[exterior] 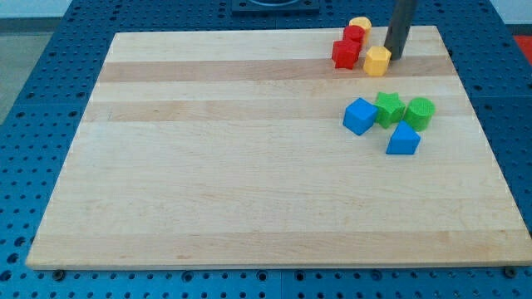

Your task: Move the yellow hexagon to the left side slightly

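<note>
A small yellow hexagon block sits near the top right of a pale wooden board, with my tip, the end of a dark rod with no pincer, touching its right side. Just left are a red block, another red block and a yellow block. Below lie a blue cube, two green blocks and a blue block.

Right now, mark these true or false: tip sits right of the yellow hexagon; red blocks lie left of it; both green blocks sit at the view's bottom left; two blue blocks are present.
1. My tip sits just right of the yellow hexagon: true.
2. The red blocks lie left of the hexagon: true.
3. The green blocks sit bottom left: false, they are at the view's right.
4. Only one blue block: false, a blue cube and another blue block.
</note>
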